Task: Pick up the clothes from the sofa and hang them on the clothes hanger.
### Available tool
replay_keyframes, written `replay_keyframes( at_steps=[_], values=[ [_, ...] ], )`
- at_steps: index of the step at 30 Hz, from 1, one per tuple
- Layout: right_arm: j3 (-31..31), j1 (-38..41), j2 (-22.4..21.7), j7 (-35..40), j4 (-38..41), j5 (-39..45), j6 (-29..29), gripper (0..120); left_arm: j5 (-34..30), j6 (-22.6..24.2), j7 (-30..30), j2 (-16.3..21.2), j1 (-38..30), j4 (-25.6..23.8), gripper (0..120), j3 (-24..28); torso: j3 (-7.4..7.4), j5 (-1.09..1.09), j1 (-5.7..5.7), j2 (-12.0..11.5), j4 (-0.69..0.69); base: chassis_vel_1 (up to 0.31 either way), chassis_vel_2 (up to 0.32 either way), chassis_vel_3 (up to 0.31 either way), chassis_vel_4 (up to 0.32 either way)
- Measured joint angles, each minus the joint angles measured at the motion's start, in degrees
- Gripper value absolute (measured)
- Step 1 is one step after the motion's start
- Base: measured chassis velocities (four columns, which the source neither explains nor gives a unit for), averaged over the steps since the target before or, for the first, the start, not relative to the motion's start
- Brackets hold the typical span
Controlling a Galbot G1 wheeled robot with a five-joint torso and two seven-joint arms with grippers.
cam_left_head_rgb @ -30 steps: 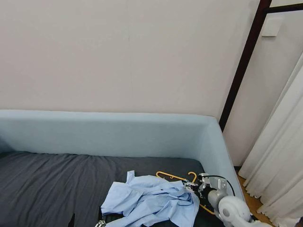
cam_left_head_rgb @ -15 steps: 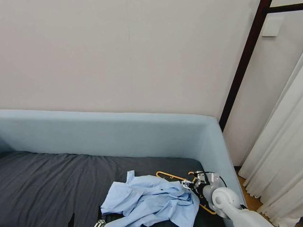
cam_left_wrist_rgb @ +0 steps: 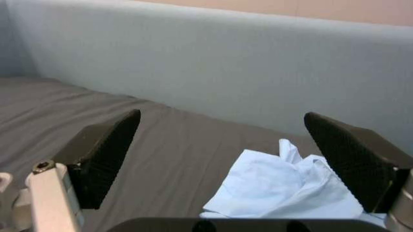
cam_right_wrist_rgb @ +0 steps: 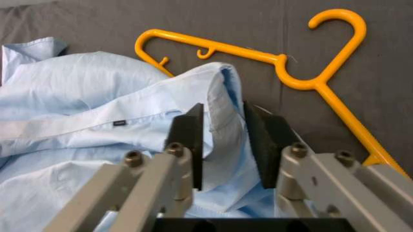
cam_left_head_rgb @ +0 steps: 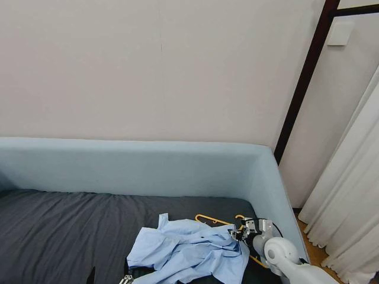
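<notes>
Sofa point(cam_left_head_rgb: 130, 168): pale blue-grey padded back and right-hand side wall, dark grey seat cushion point(cam_left_head_rgb: 65, 225). A plain cream wall point(cam_left_head_rgb: 148, 71) rises behind it.

Shirt point(cam_left_head_rgb: 189, 251): light blue woven cloth, lying crumpled on the seat cushion toward the sofa's right end. It is bunched in loose folds with one pointed corner sticking up at its rear left edge. The right wrist view shows the shirt point(cam_right_wrist_rgb: 96, 96) close up: fine creases, a stitched band running across it with a small dark tag, and a raised doubled fold with a seam along its edge. From the left wrist view the shirt point(cam_left_wrist_rgb: 284, 186) is a pale heap on the dark cushion, in front of the sofa back.

Hanger point(cam_left_head_rgb: 216, 221): orange-yellow plastic, flat on the cushion just behind and to the right of the shirt. In the right wrist view the hanger point(cam_right_wrist_rgb: 303, 77) has its hook free on the dark fabric. One arm, with two small inner hooks, touches the shirt's edge; the other arm runs off beside the gripper.

Right gripper point(cam_left_head_rgb: 237, 232): down at the shirt's right rear edge, next to the hanger. In its own wrist view the right gripper point(cam_right_wrist_rgb: 223, 108) has the jaws drawn close together, the raised fold pinched between the two dark pads.

Left gripper point(cam_left_wrist_rgb: 223, 118): held above the cushion, left of the shirt, jaws spread wide with nothing between them.
</notes>
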Motion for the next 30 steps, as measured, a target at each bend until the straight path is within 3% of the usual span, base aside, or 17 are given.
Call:
replay_keyframes(
  at_steps=[6, 13, 17, 18, 21, 22, 26, 30],
  values=[
    [0.23, -0.93, -0.40, -0.36, 1.02, -0.41, 0.77, 0, -0.08, 1.08, 0.00, 1.35, -0.09, 0.43, 100, 0.71, 0.00, 0.00, 0.00, 0.00, 0.00, 0.000, 0.000, 0.000, 0.000],
    [0.98, -2.16, -0.94, -0.69, 2.44, -1.44, 1.38, 0, -3.64, 2.89, 0.51, 6.12, -0.42, -0.34, 100, 0.96, 0.00, -0.01, 0.00, 0.00, 0.01, 0.000, 0.000, 0.000, 0.000],
    [1.90, -3.32, -1.19, -0.70, 3.39, -2.14, 1.62, 0, -9.29, 5.89, 2.10, 13.01, -1.65, -1.19, 100, 1.25, 0.00, -0.01, 0.00, 0.00, 0.01, 0.000, 0.000, 0.000, 0.000],
    [1.90, -3.32, -1.19, -0.70, 3.39, -2.14, 1.62, 0, -9.29, 5.89, 2.10, 13.01, -1.65, -1.19, 100, 1.25, 0.00, -0.01, 0.00, 0.00, 0.01, 0.000, 0.000, 0.000, 0.000],
    [2.80, -4.44, -1.27, -0.64, 3.97, -2.84, 2.15, 0, -16.62, 6.76, 5.22, 20.00, -4.92, -0.34, 100, 2.34, 0.00, -0.01, -0.01, 0.01, 0.00, 0.000, 0.000, 0.000, 0.000],
    [2.80, -4.44, -1.27, -0.64, 3.97, -2.84, 2.15, 0, -16.62, 6.76, 5.22, 20.00, -4.92, -0.34, 100, 2.34, 0.00, -0.01, -0.01, 0.01, 0.00, 0.000, 0.000, 0.000, 0.000],
    [3.68, -5.78, -1.35, -0.36, 4.97, -3.30, 2.98, 0, -25.61, 7.46, 9.12, 28.34, -13.38, 3.99, 100, 7.43, 0.01, -0.02, -0.01, 0.01, -0.02, 0.000, 0.000, 0.000, 0.000],
    [-0.12, -2.43, -0.68, -0.32, 3.96, -3.13, 3.11, 0, -28.92, 8.85, 11.59, 30.82, -16.67, 6.74, 100, 8.82, 0.00, -0.02, -0.01, 0.01, -0.06, 0.000, 0.000, 0.000, 0.000]
  ],
)
